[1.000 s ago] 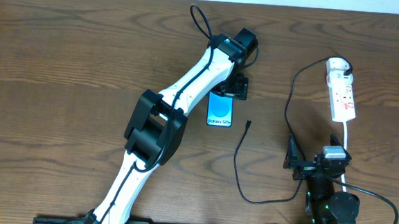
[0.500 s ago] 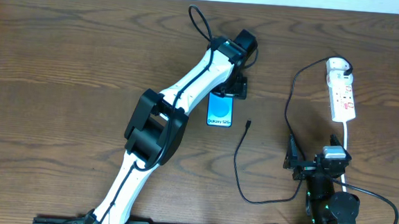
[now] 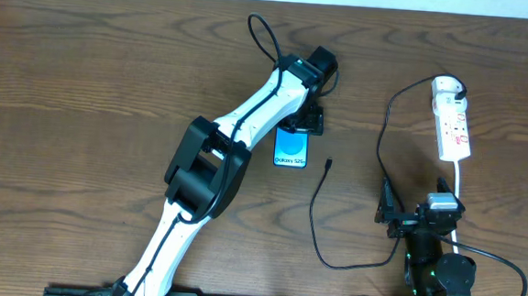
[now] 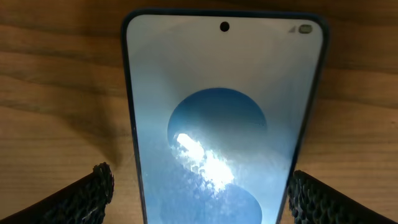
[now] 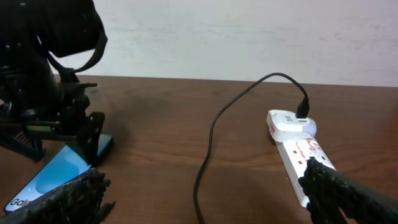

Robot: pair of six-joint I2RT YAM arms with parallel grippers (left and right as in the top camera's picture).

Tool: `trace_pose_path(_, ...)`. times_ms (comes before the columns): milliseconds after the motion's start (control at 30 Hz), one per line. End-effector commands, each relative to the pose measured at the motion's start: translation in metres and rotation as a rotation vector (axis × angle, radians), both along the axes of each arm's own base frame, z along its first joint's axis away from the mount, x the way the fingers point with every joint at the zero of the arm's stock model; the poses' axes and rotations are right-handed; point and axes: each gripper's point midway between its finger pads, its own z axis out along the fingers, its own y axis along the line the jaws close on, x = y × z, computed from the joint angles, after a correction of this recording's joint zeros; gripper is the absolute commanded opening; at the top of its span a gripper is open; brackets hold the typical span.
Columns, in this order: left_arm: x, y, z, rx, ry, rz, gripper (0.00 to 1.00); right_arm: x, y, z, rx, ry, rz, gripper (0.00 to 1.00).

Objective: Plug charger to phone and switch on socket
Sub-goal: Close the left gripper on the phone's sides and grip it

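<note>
Left claw (image 4: 202, 196): wide, straddling the phone (image 4: 224, 93) so you can pin it.
Right claw (image 5: 205, 198): wide, empty; cable (image 5: 210, 143) ahead.

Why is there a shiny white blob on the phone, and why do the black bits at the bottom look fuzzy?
Left wrist view: the blob is light glare bouncing off the phone glass; the fingers sit too near the lens, so they look soft. Overhead view: the phone shows no such glare.

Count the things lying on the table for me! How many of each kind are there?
Phone: 1
Charger cable: 1
Power strip: 1
Total: 3
</note>
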Motion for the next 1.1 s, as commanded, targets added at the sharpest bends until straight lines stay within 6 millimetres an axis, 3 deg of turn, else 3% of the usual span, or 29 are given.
trace_pose_path(0, -0.002, 0.006, -0.007, 0.021, 0.005, 0.027, 0.92, 0.000, 0.000, -0.002, -0.015, 0.004, 0.002, 0.99)
trace_pose_path(200, -0.010, 0.005, -0.018, 0.029, 0.019, 0.027, 0.92, 0.000, 0.000, -0.002, -0.015, 0.004, 0.002, 0.99)
trace_pose_path(767, -0.021, -0.014, -0.017, 0.006, 0.028, -0.023, 0.92, 0.000, 0.000, -0.002, -0.015, 0.004, 0.002, 0.99)
trace_pose_path(1067, -0.018, -0.007, -0.017, 0.045, 0.004, -0.022, 0.92, 0.000, 0.000, -0.002, -0.015, 0.004, 0.002, 0.99)
